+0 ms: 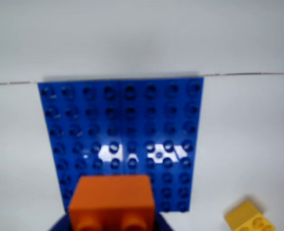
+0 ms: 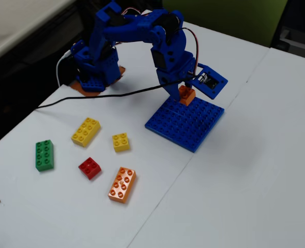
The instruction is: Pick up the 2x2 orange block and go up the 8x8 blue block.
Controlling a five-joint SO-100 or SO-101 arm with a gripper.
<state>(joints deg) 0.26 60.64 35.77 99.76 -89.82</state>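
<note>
A white table (image 2: 256, 170) holds scattered bricks in the fixed view, a pale orange brick (image 2: 122, 184) nearest, then the 8x8 blue block (image 2: 194, 126), where the blue arm's gripper (image 2: 186, 94) is clamped on the 2x2 orange block (image 2: 186, 96) just above the plate's far edge.

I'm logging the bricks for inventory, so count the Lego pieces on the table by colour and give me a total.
Blue: 1, the 8x8 blue block
Orange: 2, the 2x2 orange block in the hand, and a longer orange brick
Yellow: 2, a long one and a small square
Green: 1
Red: 1
Total: 7
</note>
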